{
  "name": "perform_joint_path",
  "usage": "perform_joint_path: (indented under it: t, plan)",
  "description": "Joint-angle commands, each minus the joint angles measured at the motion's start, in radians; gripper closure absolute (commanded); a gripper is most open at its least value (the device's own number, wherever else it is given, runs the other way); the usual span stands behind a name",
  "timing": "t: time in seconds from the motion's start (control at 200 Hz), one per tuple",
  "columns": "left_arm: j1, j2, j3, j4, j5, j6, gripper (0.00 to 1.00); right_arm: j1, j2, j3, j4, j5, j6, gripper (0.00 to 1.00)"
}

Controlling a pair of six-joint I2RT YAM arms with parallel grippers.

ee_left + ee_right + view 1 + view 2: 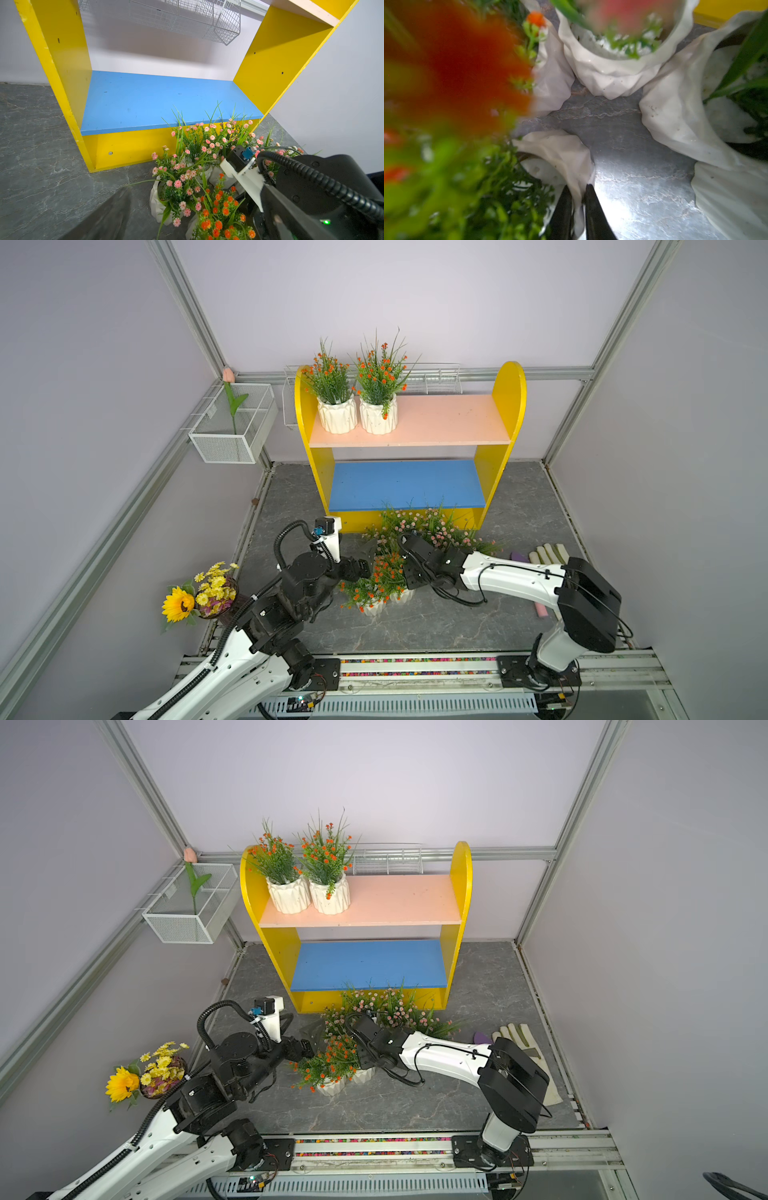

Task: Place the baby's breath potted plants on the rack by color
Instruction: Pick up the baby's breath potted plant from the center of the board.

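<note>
Grey marbled tabletop (436, 626) fills the lower half of both top views, and the rack (509, 398) stands at centre frame against the lilac back wall (415, 302).

Score so far: two orange plants (336, 416) sit side by side on the pink board (440, 418), at its left end in the frame. The blue board (407, 485) below is bare.

Everything else is on the tabletop just in front of the rack. The pink plants (178, 187) are bunched together, too tangled for me to count cleanly. Two loose orange plants (374, 593) sit nearer the bottom of the frame.

My right claw (577, 188) is down in that bunch, pinched narrow on the rim of a white pot (562, 151). Orange blooms blur beside it, so I take it for an orange one. Whether it's off the surface, I can't tell.

My left claw (366, 559) hangs wide and empty just left of the cluster.

By my reckoning that's two placed and this pot next for the pink board. One more orange follows, then all the pinks, presumably onto the blue.
</note>
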Motion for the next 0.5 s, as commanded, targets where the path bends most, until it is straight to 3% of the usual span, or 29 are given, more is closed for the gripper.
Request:
perform_joint_path:
  t: [0.0,0.5]
  plan:
    - [-0.003,-0.009,-0.017,0.008,-0.005,-0.013,0.01,0.005,0.01,0.025,-0.084,-0.02,-0.01,0.87]
    - [-0.003,-0.017,-0.024,0.041,0.034,0.005,0.0,-0.045,-0.168,0.009,-0.195,-0.099,-0.073,0.91]
